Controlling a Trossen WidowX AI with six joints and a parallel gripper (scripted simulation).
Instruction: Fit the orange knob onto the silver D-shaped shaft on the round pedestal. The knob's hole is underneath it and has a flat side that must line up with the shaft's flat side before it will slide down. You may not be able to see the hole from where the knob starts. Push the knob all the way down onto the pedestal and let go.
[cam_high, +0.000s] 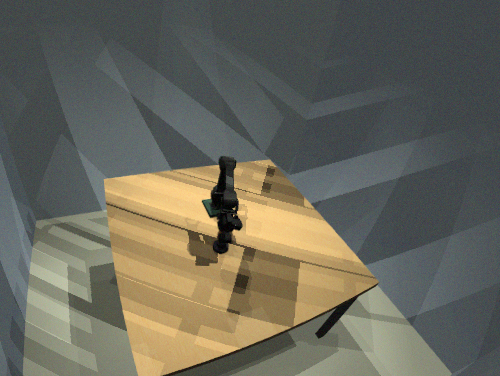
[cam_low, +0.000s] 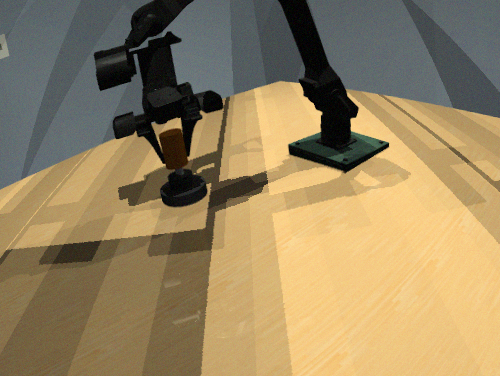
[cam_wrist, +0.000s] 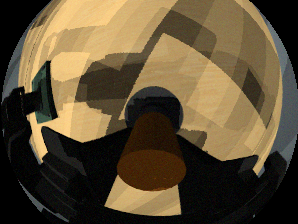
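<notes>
The orange knob (cam_low: 173, 148) (cam_wrist: 151, 169) is an upright cylinder, leaning slightly in the exterior view. My gripper (cam_low: 175, 158) (cam_wrist: 153, 135) is shut on it, one finger on each side. The dark round pedestal (cam_low: 185, 196) (cam_wrist: 146, 93) (cam_high: 220, 248) is directly below, with a narrower raised collar on top. A small dark gap shows between the knob's lower end and the collar. The knob stands a little above the collar. The hole and both flat sides are hidden, so how far the shaft is inside the knob cannot be told.
The wooden table (cam_high: 165, 285) (cam_low: 350, 280) carries the green base plate (cam_low: 367, 145) (cam_wrist: 44, 95) (cam_high: 209, 207) of the arm, beside the pedestal. Patchy shadows lie across the table around both.
</notes>
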